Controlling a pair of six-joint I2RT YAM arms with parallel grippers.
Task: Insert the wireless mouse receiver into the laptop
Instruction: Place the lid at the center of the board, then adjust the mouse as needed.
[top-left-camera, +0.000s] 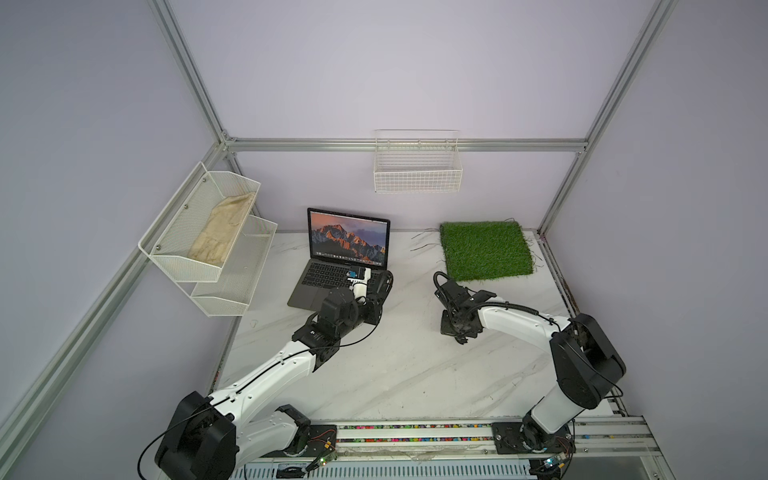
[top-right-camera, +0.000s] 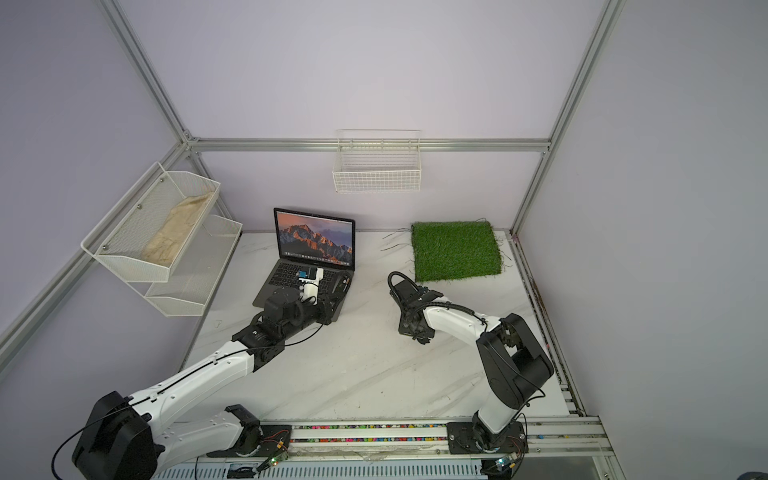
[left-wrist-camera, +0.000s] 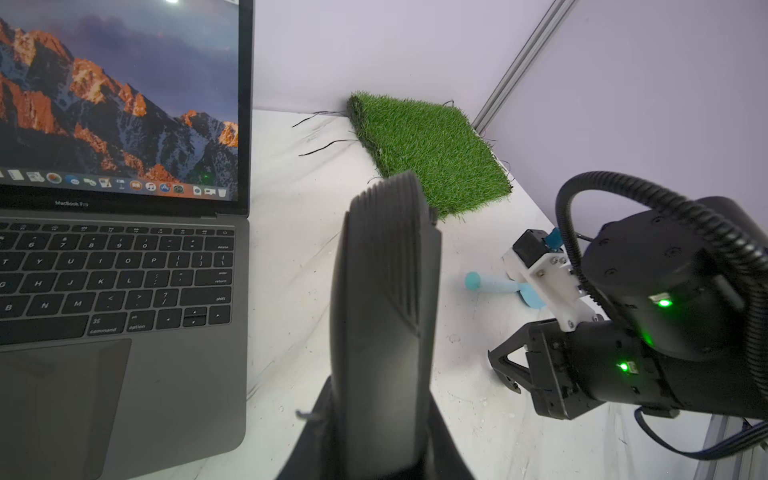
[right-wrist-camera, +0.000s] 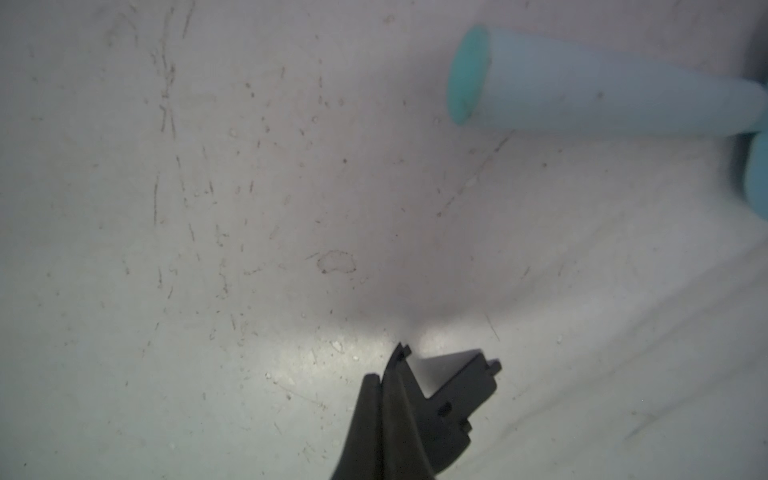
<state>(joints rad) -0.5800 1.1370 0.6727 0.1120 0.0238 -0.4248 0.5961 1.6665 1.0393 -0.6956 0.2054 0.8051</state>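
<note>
Left wrist view: the laptop (left-wrist-camera: 124, 291) stands open on the counter (left-wrist-camera: 299, 270), its screen lit with orange mountains. The left jaws rise just beside the edge that faces the right arm (left-wrist-camera: 665, 332), with bare counter showing between.
Left jaws: closed on a dark ribbed object, held between them.
Wireless mouse receiver: too small to pick out in any view — where it is cannot be told.
Right jaws: closed tip to tip in the right wrist view, gripping a small black plastic piece. They point down at bare counter and sit close over it; whether they touch it cannot be told.
Laptop, in both top views: at the back left part of the counter, lid up and facing the arms, with the left arm (top-left-camera: 270, 370) reaching in alongside the keyboard.
Pale blue handle (right-wrist-camera: 602, 95): has a teal end and lies on the counter near the right jaws — apart from them.
Green turf mat (top-left-camera: 486, 249): in the back right corner, well apart from the laptop.
</note>
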